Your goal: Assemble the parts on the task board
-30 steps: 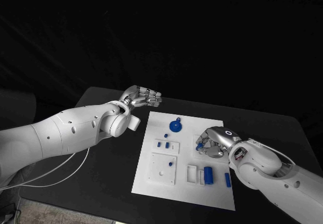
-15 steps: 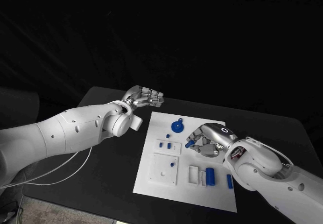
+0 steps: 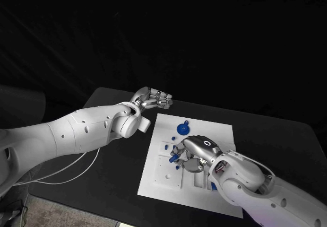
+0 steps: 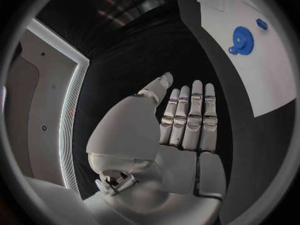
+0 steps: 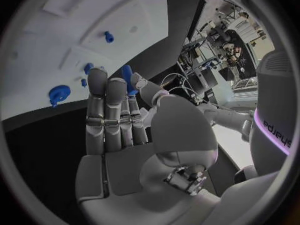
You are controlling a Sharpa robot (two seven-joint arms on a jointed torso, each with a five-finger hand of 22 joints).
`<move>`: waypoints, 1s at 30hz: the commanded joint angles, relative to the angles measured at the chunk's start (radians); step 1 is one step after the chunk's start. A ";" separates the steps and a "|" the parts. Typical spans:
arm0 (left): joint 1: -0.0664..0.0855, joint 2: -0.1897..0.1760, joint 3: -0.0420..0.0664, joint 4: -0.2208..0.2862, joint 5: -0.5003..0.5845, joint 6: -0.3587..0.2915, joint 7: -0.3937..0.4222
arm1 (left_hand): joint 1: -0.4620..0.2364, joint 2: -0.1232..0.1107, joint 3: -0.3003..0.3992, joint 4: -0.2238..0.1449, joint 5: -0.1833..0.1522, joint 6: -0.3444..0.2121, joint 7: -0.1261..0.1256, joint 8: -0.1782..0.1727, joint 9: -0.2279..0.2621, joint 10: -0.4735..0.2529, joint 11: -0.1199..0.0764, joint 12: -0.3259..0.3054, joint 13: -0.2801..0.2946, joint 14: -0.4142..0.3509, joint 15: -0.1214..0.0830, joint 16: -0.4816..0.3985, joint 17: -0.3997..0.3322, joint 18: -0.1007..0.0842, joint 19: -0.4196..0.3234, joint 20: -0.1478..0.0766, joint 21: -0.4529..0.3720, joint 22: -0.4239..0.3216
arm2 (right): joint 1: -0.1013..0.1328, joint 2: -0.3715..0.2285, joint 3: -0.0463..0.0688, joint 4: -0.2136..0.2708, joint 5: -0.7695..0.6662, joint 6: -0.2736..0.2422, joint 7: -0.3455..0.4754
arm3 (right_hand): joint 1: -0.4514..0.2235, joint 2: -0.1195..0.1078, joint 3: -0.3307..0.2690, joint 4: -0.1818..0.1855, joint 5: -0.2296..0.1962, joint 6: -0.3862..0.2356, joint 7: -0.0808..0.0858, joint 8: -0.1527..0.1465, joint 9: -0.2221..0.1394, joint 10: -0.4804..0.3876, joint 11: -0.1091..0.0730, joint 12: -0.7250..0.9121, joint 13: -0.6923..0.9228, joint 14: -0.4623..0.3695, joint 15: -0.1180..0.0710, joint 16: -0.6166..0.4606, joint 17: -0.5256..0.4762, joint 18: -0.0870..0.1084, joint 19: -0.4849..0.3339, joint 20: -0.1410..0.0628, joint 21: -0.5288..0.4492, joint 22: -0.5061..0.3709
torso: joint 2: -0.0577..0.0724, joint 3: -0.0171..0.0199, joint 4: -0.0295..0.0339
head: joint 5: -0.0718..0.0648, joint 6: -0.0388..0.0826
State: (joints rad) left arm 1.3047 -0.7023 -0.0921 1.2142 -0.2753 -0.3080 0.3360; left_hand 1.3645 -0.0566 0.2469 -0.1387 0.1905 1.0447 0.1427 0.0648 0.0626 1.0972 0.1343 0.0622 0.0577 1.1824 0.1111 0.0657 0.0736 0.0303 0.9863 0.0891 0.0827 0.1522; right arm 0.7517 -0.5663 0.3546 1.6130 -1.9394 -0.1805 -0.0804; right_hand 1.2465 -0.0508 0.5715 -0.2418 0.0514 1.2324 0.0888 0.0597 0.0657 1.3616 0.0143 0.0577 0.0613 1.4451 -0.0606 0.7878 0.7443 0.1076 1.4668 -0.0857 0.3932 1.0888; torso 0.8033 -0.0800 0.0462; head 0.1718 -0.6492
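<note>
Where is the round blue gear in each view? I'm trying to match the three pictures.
Head view: blue gear lies on the far end of the task board, beyond the right hand.
Left wrist view: gear on the board, past the fingertips.
Right wrist view: gear beside the fingers.
Shared landmark: the white task board.

Two glossy white arms with rounded shells end in silver metal hands: the left hand shows ribbed, segmented fingers, and the right hand bears a small white ring mark on its back. A thin white cable loops under the left arm at 8 o'clock. Small dark screw holes dot the left arm's shell.
</note>
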 commanded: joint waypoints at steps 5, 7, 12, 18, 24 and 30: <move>0.001 0.011 0.001 -0.001 0.006 0.007 0.007 | 0.002 0.007 -0.001 0.006 0.003 -0.009 0.003 -0.001 0.001 -0.006 0.002 -0.001 0.000 -0.005 -0.001 -0.001 0.001 -0.001 0.013 0.000 0.015 0.002 | -0.026 0.032 -0.020 -0.005 -0.140 0.049 0.005 | -0.007 0.010 0.001 -0.009 0.004 0.028 -0.010 0.005 0.007 0.007 0.003 0.003 0.001 0.000 -0.006 -0.006 0.001 0.015 0.035 -0.003 -0.002 0.000 | 0.000 0.0004 -0.0014 | 0.015 0.002; 0.001 0.013 0.001 -0.001 0.006 0.007 0.007 | 0.001 0.007 -0.002 0.007 0.004 -0.009 0.003 -0.001 0.001 -0.006 0.002 -0.001 0.000 -0.005 -0.001 -0.001 0.001 -0.001 0.013 0.000 0.015 0.002 | -0.031 0.040 -0.025 -0.009 -0.156 0.049 0.001 | -0.007 0.010 0.001 -0.009 0.004 0.028 -0.010 0.005 0.007 0.007 0.003 0.003 0.001 0.000 -0.006 -0.006 0.001 0.015 0.035 -0.003 -0.002 0.000 | 0.000 0.0009 -0.0010 | 0.017 0.002; 0.001 0.015 0.001 -0.002 0.006 0.007 0.006 | 0.002 0.007 -0.003 0.007 0.003 -0.011 0.003 -0.001 0.001 -0.006 0.002 -0.001 0.000 -0.005 -0.001 -0.001 0.001 0.000 0.013 0.001 0.017 0.003 | -0.038 0.053 -0.032 -0.021 -0.187 0.056 -0.018 | -0.009 0.011 0.003 -0.012 0.007 0.029 -0.011 0.005 0.007 0.009 0.003 0.003 0.001 0.000 -0.006 -0.005 0.001 0.015 0.036 -0.003 0.002 0.002 | 0.001 0.0017 -0.0023 | 0.019 0.005; 0.001 0.018 0.001 -0.003 0.006 0.015 0.003 | 0.002 0.007 -0.003 0.007 0.003 -0.011 0.003 -0.001 0.001 -0.006 0.002 -0.001 0.000 -0.005 -0.001 -0.001 0.001 0.000 0.013 0.001 0.017 0.003 | -0.042 0.059 -0.042 -0.036 -0.206 0.067 -0.031 | -0.013 0.009 0.008 -0.014 0.008 0.030 -0.011 0.004 0.007 0.009 0.003 0.003 0.001 0.000 -0.007 -0.005 0.001 0.015 0.035 -0.003 0.001 0.003 | 0.001 0.0025 -0.0021 | 0.021 0.005; 0.001 0.020 0.001 -0.004 0.006 0.024 -0.002 | 0.002 0.010 -0.004 0.008 0.003 -0.011 0.004 -0.001 0.001 -0.007 0.002 -0.001 0.000 -0.006 -0.001 -0.001 0.001 0.002 0.011 0.002 0.020 0.005 | -0.049 0.061 -0.047 -0.044 -0.226 0.077 -0.034 | -0.019 0.004 0.011 -0.016 0.035 0.032 -0.012 0.005 0.008 0.012 0.002 0.003 0.001 0.000 -0.007 -0.003 0.002 0.015 0.036 -0.004 0.006 0.007 | 0.002 0.0034 -0.0029 | 0.020 0.006; 0.001 0.020 0.001 -0.005 0.006 0.028 -0.004 | 0.001 0.010 -0.006 0.009 0.002 -0.012 0.004 -0.001 0.001 -0.009 0.003 -0.001 0.000 -0.007 0.000 -0.001 0.001 0.002 0.009 0.003 0.021 0.006 | -0.053 0.060 -0.049 -0.049 -0.232 0.078 -0.036 | -0.021 0.003 0.012 -0.016 0.039 0.033 -0.012 0.005 0.008 0.013 0.002 0.003 0.001 0.000 -0.007 -0.003 0.002 0.015 0.036 -0.004 0.006 0.008 | 0.001 0.0032 -0.0031 | 0.023 0.005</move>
State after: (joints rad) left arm 1.3047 -0.6851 -0.0923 1.2087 -0.2746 -0.2996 0.3304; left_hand 1.3645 -0.0566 0.2414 -0.1332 0.1905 1.0412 0.1462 0.0648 0.0626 1.0934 0.1380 0.0622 0.0577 1.1824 0.1111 0.0657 0.0736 0.0303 0.9936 0.0892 0.0995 0.1578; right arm 0.6996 -0.5068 0.3059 1.5649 -2.1413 -0.1216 -0.1106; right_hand 1.2356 -0.0512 0.5783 -0.2568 0.0851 1.2326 0.0886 0.0598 0.0658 1.3691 0.0139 0.0564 0.0612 1.4453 -0.0604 0.7877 0.7450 0.1080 1.4668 -0.0854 0.3970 1.0960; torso 0.8049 -0.0764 0.0431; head 0.1938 -0.6432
